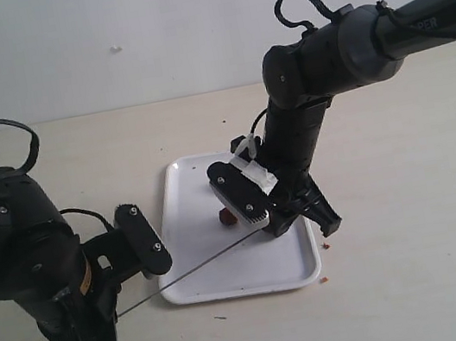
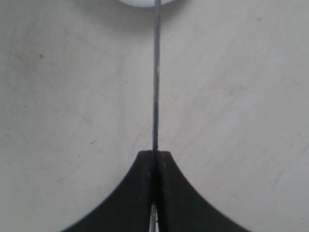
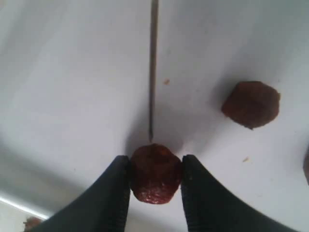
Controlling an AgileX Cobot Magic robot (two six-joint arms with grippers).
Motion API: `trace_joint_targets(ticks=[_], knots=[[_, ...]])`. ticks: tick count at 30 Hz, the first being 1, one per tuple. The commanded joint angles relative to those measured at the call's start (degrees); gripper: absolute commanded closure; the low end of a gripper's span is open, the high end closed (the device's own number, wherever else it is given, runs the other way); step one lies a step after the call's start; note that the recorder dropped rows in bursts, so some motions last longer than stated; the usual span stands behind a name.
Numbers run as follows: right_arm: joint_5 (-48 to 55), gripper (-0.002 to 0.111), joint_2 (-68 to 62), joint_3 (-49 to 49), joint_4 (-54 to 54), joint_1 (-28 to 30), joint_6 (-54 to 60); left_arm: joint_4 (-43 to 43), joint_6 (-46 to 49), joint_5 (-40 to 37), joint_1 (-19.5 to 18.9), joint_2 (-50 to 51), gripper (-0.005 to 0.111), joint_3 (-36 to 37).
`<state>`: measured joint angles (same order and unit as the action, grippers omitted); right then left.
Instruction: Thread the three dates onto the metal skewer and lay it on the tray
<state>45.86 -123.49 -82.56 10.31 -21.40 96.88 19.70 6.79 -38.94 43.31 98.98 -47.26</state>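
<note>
The left gripper (image 2: 154, 155) is squeezed tight on the thin grey metal skewer (image 2: 156, 72), out on the pale desk (image 1: 397, 238) just off the flat white tray (image 1: 184, 178). The skewer reaches from there over the tray's rim, and its tip ends over the tray. The right gripper (image 3: 155, 162) is over the tray, partly open, with its two black fingers (image 3: 118, 193) pressed on the sides of one round, wrinkly, dark red-brown date (image 3: 154, 179). The skewer tip points right at this date, just beside it. A second date (image 3: 251, 104) lies loose in the tray nearby. Some tiny brown crumbs (image 1: 326, 246) lie on the desk just beside the tray.
</note>
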Motion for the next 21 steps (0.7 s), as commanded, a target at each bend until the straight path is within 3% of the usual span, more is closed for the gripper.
trace_joint_targets(ticks=[1, 21], knots=[[0.45, 0.073, 0.66, -0.10, -0.02, 0.06, -2.57, 1.05, -1.42, 0.39, -0.09, 0.05, 0.107, 0.02], [0.80, 0.073, 0.85, -0.10, -2.10, 0.06, -2.46, 1.29, -1.07, 2.03, -0.09, 0.05, 0.107, 0.02]])
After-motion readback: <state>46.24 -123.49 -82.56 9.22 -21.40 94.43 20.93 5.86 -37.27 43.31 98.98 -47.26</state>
